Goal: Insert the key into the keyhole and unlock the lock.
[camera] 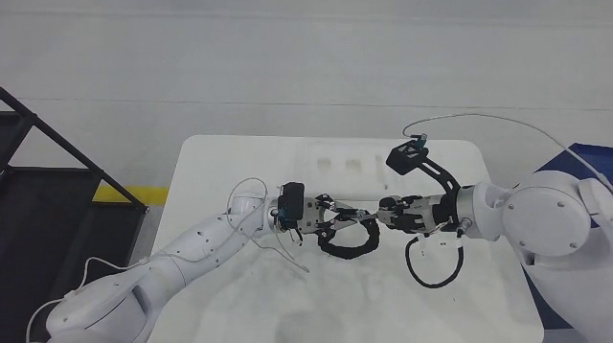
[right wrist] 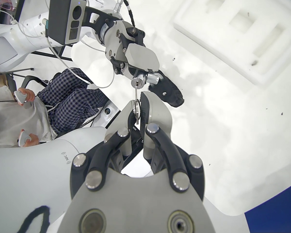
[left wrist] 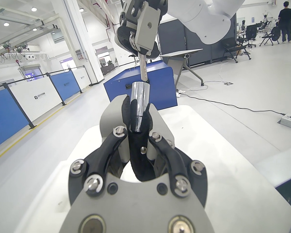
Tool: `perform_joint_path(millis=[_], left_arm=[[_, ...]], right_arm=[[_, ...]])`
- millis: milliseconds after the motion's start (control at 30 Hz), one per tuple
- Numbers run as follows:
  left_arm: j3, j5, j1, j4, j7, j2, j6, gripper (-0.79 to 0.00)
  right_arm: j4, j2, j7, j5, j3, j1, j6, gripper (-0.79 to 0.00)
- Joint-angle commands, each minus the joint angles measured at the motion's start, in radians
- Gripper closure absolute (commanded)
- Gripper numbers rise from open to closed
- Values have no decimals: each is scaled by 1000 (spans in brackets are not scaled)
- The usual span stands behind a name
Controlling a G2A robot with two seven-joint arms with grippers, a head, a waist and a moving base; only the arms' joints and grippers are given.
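Both arms meet over the middle of the white worktop [camera: 225,166]; the left arm comes in from the near left, the right arm from the right. Left claw [left wrist: 135,107] clenched on the lock [left wrist: 140,93], a chrome cylinder gripped between its 2 black pads about halfway along the body, free end pointing right toward the other arm. Lock held up off the worktop surface. A black cable loop [camera: 352,244] hangs from the lock on the near side of the 2 claws; whether it touches the worktop cannot be told. Right claw [left wrist: 138,47] clenched on the head of the key [left wrist: 143,70], with a key ring [right wrist: 136,105] pinched in alongside it. Key blade in line with the cylinder, its tip at the keyhole [right wrist: 136,82] in the lock's end face. Most of the blade stands outside the cylinder; how far the tip has entered cannot be told. The 2 claws are near each other but apart, joined through key and lock. On the far side of the claws a white foam tray [right wrist: 229,10] lies on the worktop, with 3 rectangular recesses, 1 holding a small dark speck. More dark specks are scattered on the worktop nearby. A blue cabinet [left wrist: 160,90] stands beyond the worktop's right edge.
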Motion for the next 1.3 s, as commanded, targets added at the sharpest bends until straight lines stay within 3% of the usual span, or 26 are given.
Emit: perform_joint_path(millis=[0,1267], left_arm=[[-4,4,2,5,1,-3,-7,0],[-52,30,31,5,-23,-27,-57,0]], right_arm=[[0,1,0,-2,-3,2,1,0],[-8,13,-51,-27,-28,-1,7,0]])
